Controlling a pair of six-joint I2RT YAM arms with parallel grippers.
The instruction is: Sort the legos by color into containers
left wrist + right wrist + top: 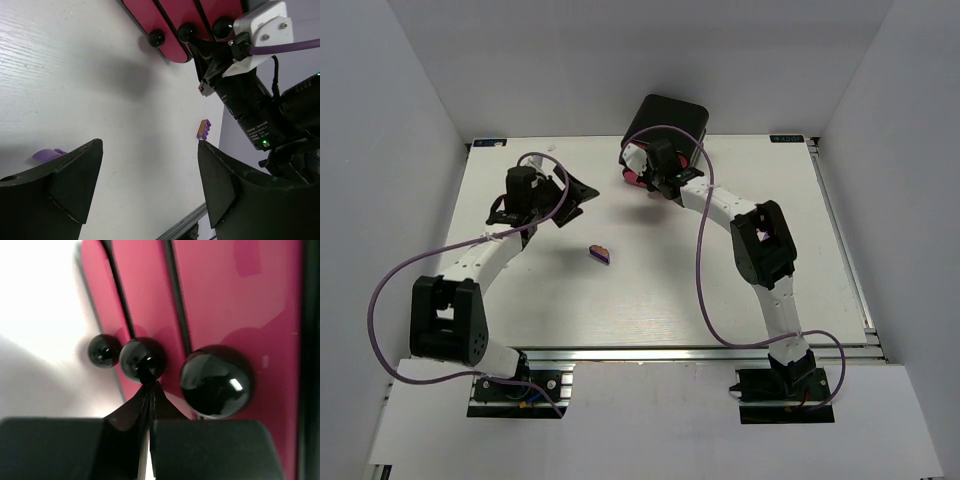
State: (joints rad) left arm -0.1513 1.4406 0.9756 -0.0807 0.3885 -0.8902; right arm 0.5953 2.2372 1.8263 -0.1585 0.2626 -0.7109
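Note:
The black box (665, 118) stands at the back of the table, with its three magenta drawers (215, 295) facing forward, all shut. My right gripper (149, 386) is shut, its fingertips pressed together and touching the lower edge of the middle black knob (142, 359); it is at the drawer fronts in the top view (643, 180). My left gripper (578, 205) is open and empty, hovering over the table left of the box. One purple lego with an orange side (601, 253) lies mid-table. Another purple lego shows at the right of the table, partly behind my right arm.
A small purple bit (47, 154) peeks out beside my left finger; I cannot tell what it is. The right arm's wrist and camera (250, 105) fill the right of the left wrist view. White walls enclose the table on three sides.

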